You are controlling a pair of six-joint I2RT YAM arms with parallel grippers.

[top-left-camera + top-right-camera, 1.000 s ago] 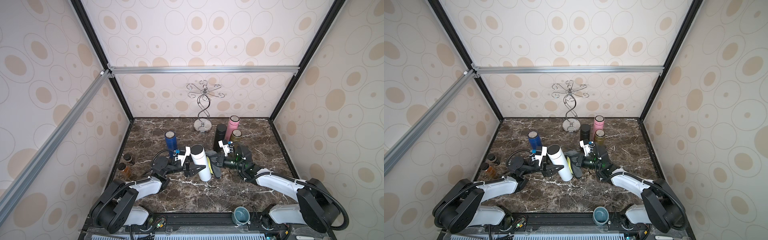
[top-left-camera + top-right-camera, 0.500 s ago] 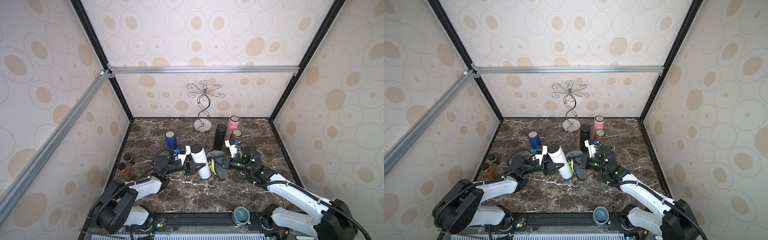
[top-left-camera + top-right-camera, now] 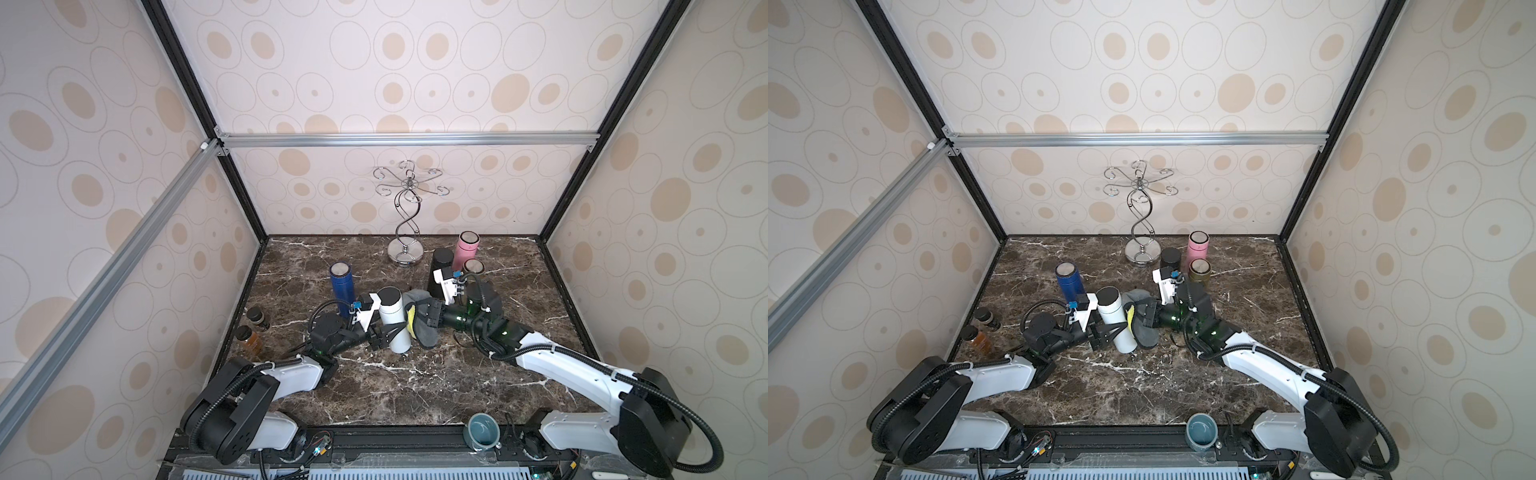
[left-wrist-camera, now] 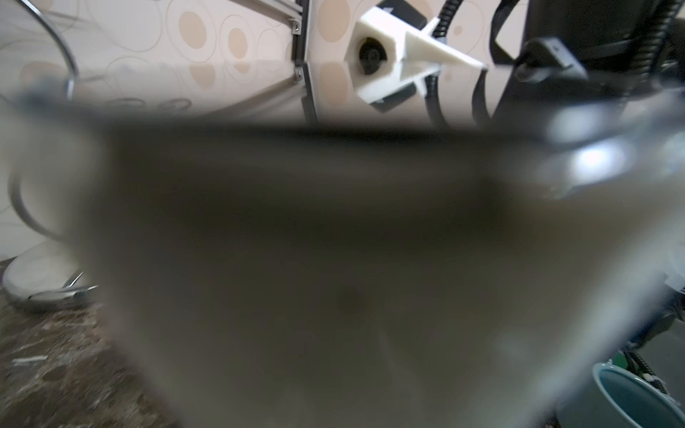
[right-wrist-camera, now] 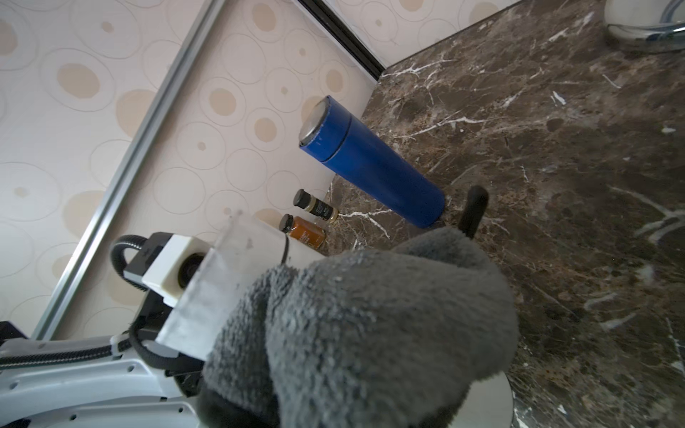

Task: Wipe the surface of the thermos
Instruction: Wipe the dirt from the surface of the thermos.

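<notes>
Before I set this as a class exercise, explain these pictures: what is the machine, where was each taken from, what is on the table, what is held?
Two robot arms with pincer grippers work on a marble table. Two pictures look down from overhead; two come from wrist cameras. The left gripper is shut on a white thermos; the right gripper holds a grey cloth against it. Also in view: a blue thermos, black thermos, pink thermos, olive thermos, a metal stand, two small bottles, a teal cup.

Both top views look bright and even to me, shadows soft, edges bowed. The thermos [image 4: 333, 278] fills my left wrist view, dim and unfocused; the cloth [image 5: 370, 315] reads sharp.
</notes>
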